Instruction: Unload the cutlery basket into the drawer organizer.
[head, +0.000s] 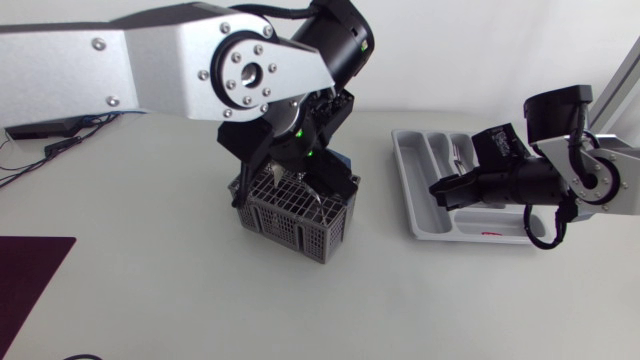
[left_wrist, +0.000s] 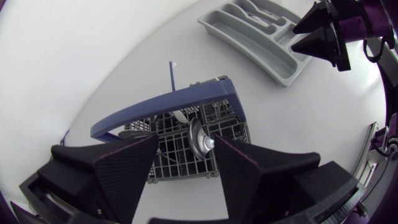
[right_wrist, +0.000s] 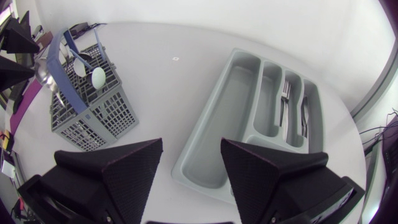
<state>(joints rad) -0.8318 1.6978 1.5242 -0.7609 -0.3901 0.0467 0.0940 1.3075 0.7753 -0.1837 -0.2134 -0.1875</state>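
**White table, both claws open over the cutlery job**

White table (head: 150, 300) carries a grey cutlery basket (head: 295, 215) with a blue handle (left_wrist: 161, 106) near its middle. The left gripper (left_wrist: 185, 140) hangs just above the basket, fingers spread wide and gripping nothing. A spoon (left_wrist: 199, 142) stands in the basket between them, touching neither. Toward the table's right edge lies the grey drawer organizer (right_wrist: 230, 124), with cutlery (right_wrist: 287, 102) in its narrow compartments. The right gripper (right_wrist: 191, 146) hovers over it, open and empty.
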